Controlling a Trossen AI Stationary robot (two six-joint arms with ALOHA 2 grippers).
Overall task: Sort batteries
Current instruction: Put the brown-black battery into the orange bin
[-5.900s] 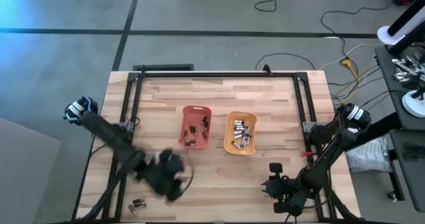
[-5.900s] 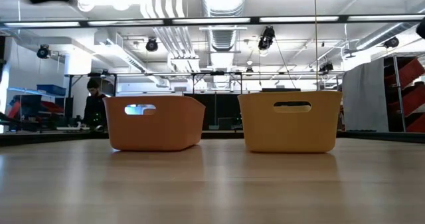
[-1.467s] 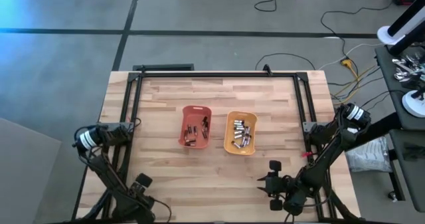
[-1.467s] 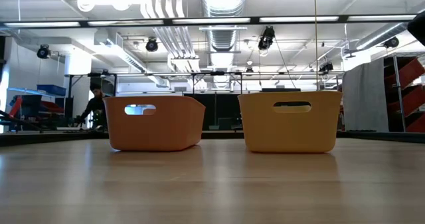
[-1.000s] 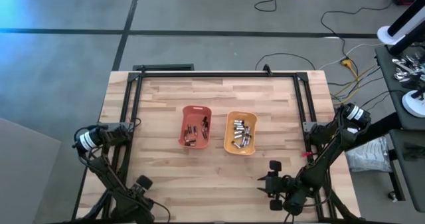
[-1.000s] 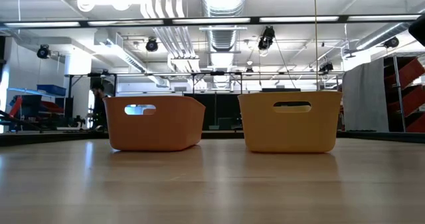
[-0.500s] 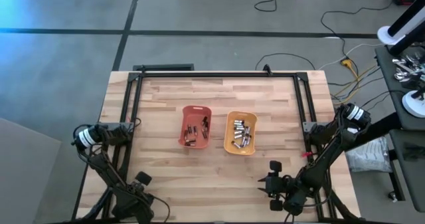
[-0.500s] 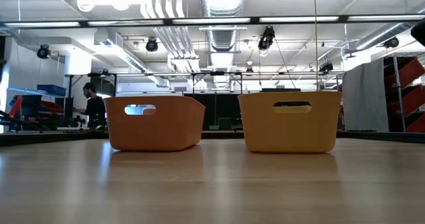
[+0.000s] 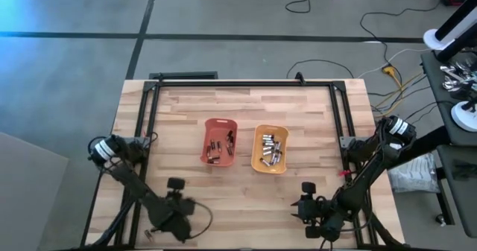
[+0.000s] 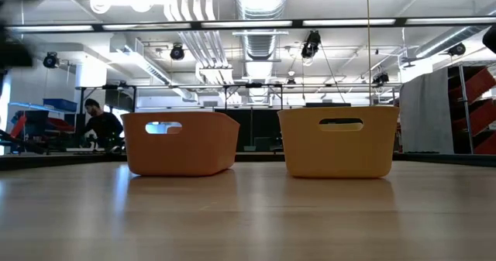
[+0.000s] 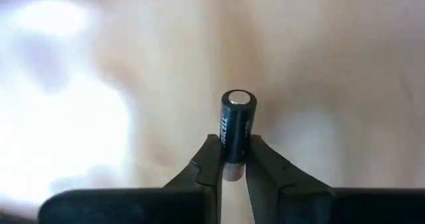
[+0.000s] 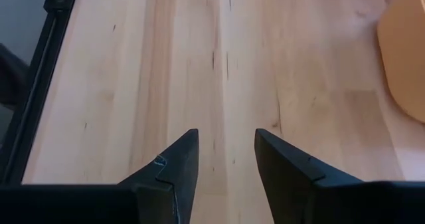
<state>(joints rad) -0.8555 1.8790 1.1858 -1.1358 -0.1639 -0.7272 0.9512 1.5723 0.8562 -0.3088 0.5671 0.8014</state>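
A dark battery (image 11: 236, 127) with a silvery end cap is clamped upright between the fingertips of the left gripper (image 11: 232, 159), the pads being pressed against the lower part of its body while the cap end stands clear beyond them. In the high view the left gripper (image 9: 179, 208) is seen over the near left part of the table (image 9: 246, 102), with the orange tray (image 9: 219, 141) ahead of it and toward the table's middle, and the yellow tray (image 9: 270, 148) just to the right of that one. Dark cells are held in the orange tray and silvery cells in the yellow one, so the orange tray is judged to be the place for this cell. The cell is judged to be light, rigid and smooth; being round and slick, it could be rolled or twisted out of a loose pinch. A hold across the middle of its body, rather than near one end, would be steadier. The right gripper (image 12: 222, 156) is parked over bare wood at the near right, its fingers spread apart and nothing held, with an edge of the yellow tray (image 12: 405, 58) to one side ahead of it.
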